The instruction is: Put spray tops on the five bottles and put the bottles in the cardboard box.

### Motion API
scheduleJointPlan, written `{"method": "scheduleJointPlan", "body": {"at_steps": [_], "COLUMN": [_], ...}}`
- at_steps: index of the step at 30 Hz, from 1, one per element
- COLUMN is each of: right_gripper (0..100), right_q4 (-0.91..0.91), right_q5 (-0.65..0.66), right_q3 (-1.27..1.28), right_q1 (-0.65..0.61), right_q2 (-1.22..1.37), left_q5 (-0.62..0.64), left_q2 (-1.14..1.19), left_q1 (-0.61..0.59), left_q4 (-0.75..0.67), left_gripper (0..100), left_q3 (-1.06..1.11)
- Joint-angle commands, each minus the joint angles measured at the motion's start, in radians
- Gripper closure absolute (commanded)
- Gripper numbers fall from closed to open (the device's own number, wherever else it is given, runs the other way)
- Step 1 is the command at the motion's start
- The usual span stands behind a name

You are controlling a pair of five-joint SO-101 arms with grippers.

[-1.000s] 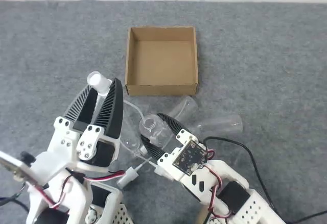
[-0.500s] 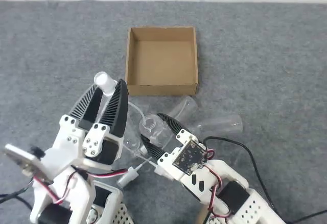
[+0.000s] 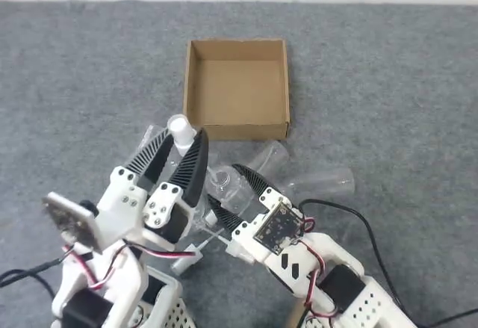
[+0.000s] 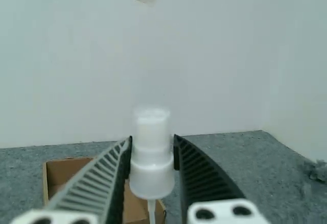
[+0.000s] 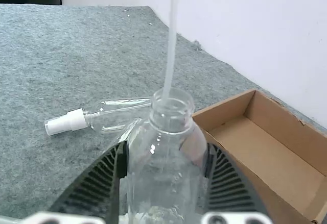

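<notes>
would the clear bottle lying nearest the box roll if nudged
Probably: the bottle lies on its side and looks round, though the grey carpet may damp the roll. It appears empty and clear, so likely light and easily shoved.

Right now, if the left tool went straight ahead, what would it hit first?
Probably the room wall beyond the cardboard box; the left tool, shut on a spray top, sits high enough to pass over the box.
</notes>
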Motion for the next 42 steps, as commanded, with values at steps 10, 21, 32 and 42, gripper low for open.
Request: {"method": "scheduleJointPlan", "body": {"at_steps": [10, 21, 32, 42], "right_gripper": [92.5, 92.6, 92.8, 92.8], "right_q4": [-0.005, -0.007, -0.013, -0.010], "right_q5": [0.017, 0.017, 0.017, 0.017], "right_q3": [0.018, 0.018, 0.018, 0.018], "right_q1": [0.018, 0.053, 0.071, 0.071], "right_q2": [-0.022, -0.022, -0.022, -0.022], "left_q5": [-0.046, -0.054, -0.098, -0.098], "left_q2": [-0.005, -0.005, -0.005, -0.005], "left_q1": [0.011, 0.012, 0.092, 0.097], "left_q4": [0.003, 0.003, 0.000, 0.002], "left_gripper": [99, 99, 99, 99], "left_q3": [0.065, 0.088, 0.124, 0.130]}}
